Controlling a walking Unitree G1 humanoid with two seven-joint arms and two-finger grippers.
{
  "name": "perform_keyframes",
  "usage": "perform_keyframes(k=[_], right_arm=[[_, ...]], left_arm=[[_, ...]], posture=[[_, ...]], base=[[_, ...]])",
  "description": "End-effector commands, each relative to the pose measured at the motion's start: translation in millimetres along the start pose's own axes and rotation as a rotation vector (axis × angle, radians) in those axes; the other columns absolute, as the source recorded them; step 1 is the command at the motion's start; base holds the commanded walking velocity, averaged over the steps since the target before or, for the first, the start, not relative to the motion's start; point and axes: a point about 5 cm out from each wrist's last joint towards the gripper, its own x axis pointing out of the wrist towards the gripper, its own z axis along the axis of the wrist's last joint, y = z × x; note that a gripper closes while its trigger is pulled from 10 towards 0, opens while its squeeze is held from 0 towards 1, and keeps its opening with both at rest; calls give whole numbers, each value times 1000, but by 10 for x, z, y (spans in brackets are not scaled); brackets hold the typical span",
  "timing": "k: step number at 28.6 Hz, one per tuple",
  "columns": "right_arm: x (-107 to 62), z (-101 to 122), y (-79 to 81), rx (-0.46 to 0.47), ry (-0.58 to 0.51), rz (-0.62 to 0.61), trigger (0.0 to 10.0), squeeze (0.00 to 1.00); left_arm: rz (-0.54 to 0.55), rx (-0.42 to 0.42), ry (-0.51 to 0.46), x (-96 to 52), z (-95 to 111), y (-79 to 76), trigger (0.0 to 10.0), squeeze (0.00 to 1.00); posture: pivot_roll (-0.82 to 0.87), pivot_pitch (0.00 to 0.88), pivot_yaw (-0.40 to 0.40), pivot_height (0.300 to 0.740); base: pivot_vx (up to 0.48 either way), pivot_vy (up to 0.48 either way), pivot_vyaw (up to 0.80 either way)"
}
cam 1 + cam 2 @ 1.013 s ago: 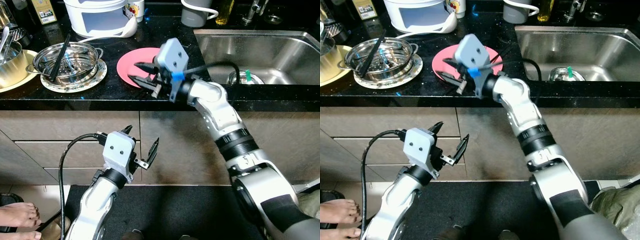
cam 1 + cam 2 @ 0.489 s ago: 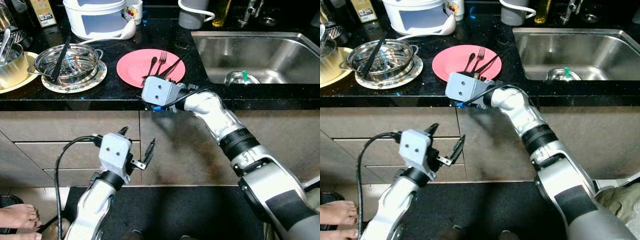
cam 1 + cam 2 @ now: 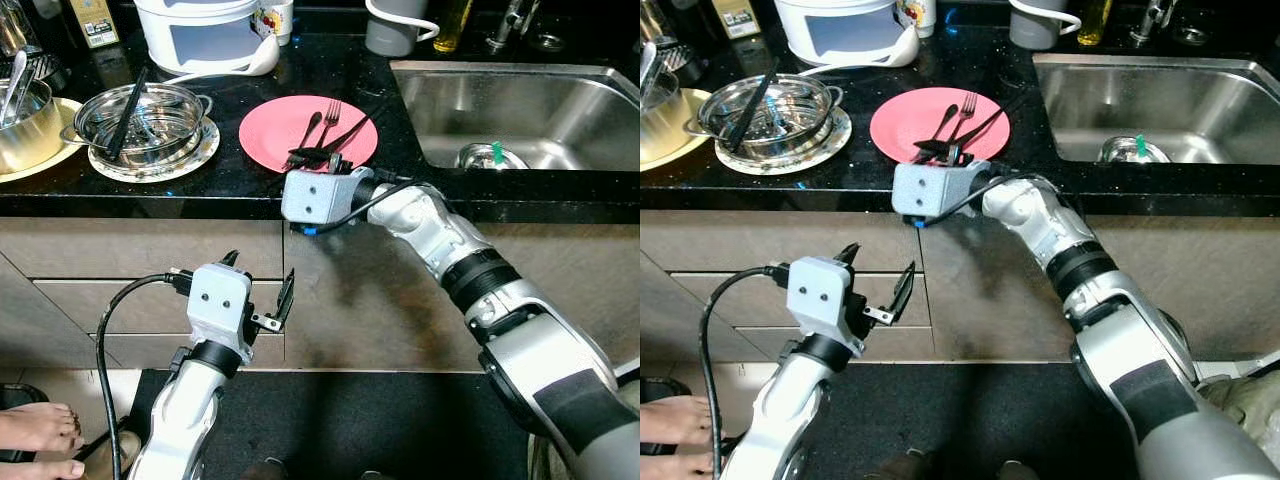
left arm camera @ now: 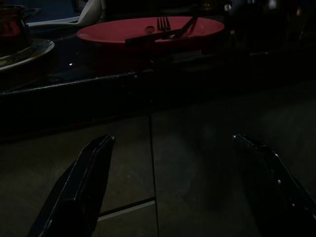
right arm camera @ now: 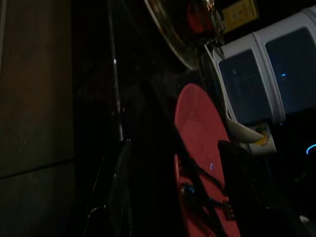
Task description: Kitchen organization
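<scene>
The right tool (image 3: 330,158), fingers parted and holding nothing, sits at the counter (image 3: 230,185) edge just before the pink plate (image 3: 275,135) carrying the cutlery (image 3: 325,130), apparently about to grasp it, which calls for reaching forward, while the left tool (image 3: 262,300) hangs open and empty below.

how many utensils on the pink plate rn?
3, all lying on the pink plate: a spoon on its left side, a fork in the middle, a dark-handled piece angled toward the sink. Gripper may hide more.
</scene>
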Motion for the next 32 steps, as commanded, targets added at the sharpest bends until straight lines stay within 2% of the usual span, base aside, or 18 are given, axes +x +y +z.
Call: perform_keyframes(k=[1,8,17,21,27,31,32], right_arm=[[-2,-8,-27,-35,7,3,10000,0],[35,38,-14,-50,-12,-45,10000,0],[111,135,140,-66,-55,-30,10000,0],[121,145,151,-70,-57,-35,10000,0],[197,223,152,-78,-55,-112,10000,0],[229,265,189,-83,-65,-100,10000,0],[237,275,206,-87,-69,-94,9725,0]], left_arm=[[8,2,10,-20,3,-3,10000,0],[7,2,9,-20,6,-12,10000,0],[6,-2,8,-2,9,-25,10000,0],[5,-3,7,4,9,-28,10000,0],[10,-6,5,8,10,-41,10000,0],[7,-6,5,7,10,-45,10000,0],[6,-6,4,5,11,-48,10000,0]], posture=[[84,118,-81,740],[83,122,-84,740],[83,126,-88,740],[81,125,-90,740],[83,124,-92,740],[83,123,-92,740],[84,121,-92,740]], base=[[0,0,0],[0,0,0],[0,0,0],[0,0,0],[0,0,0],[0,0,0],[0,0,0]])
